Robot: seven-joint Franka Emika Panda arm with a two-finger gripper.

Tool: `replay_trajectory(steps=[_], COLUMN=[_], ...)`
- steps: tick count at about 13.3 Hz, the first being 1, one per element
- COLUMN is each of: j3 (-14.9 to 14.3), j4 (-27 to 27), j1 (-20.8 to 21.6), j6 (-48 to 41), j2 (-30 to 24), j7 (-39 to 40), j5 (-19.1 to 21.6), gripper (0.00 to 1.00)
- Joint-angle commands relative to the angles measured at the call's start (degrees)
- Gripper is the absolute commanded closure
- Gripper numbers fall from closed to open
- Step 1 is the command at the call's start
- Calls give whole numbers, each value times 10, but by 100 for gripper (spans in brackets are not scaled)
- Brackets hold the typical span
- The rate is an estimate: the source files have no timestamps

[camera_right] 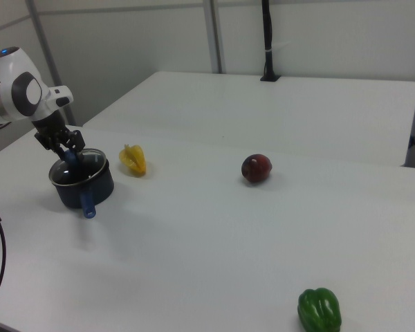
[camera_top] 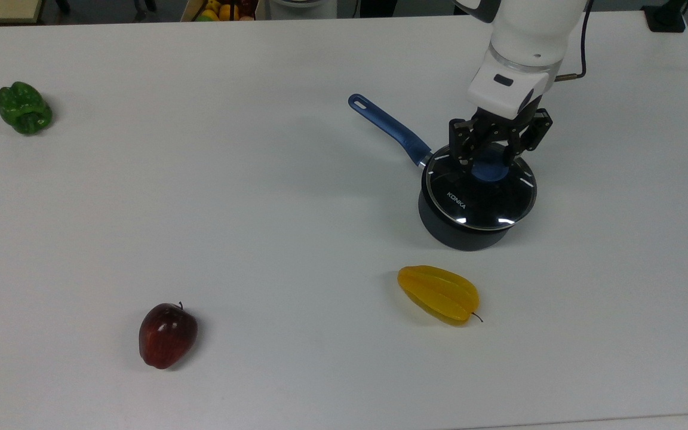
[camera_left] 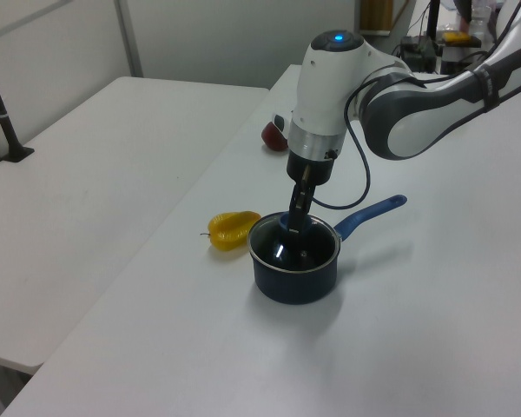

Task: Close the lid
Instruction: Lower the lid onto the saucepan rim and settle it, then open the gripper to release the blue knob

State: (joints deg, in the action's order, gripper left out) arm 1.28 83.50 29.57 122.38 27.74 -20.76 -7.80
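Observation:
The lid [camera_top: 469, 200], clear glass with a metal rim and white "KONKA" lettering, lies level over the mouth of the dark saucepan [camera_top: 463, 234]. The pan's blue handle [camera_top: 389, 127] points to the top view's upper left. My gripper [camera_top: 487, 162] comes straight down onto the lid's blue knob [camera_top: 490, 173] and is shut on it, one finger on each side. The left view shows the gripper [camera_left: 295, 221] on the lid [camera_left: 288, 250] over the saucepan [camera_left: 295, 280]. In the right view the gripper [camera_right: 68, 153] is at the saucepan [camera_right: 90, 190].
On the white table [camera_top: 260, 209] lie a yellow starfruit [camera_top: 438, 294] just below the pan, a red apple [camera_top: 167, 334] at the lower left and a green pepper [camera_top: 24, 108] at the far left. A black cable [camera_top: 580, 54] runs behind the arm.

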Motion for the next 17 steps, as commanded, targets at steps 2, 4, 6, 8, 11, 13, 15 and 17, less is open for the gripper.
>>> replay_trajectory(steps=[2,4,6,8,11,13,15,17], j3=[-8,-8,-8,-8,-8,-8,-8,-8], j4=[5,5,5,5,5,6,5,5], j1=[5,5,5,6,6,7,8,8], j6=[-5,-5,-5,-5,-5,-5,-5,-6], j2=[-6,-2,-1,-1,-1,1,3,3], j7=[-6,-6,-6,-7,-7,-7,-7,-7], j5=[3,3,3,4,4,4,4,4], gripper=[54,53,53,53,45,37,25,37])
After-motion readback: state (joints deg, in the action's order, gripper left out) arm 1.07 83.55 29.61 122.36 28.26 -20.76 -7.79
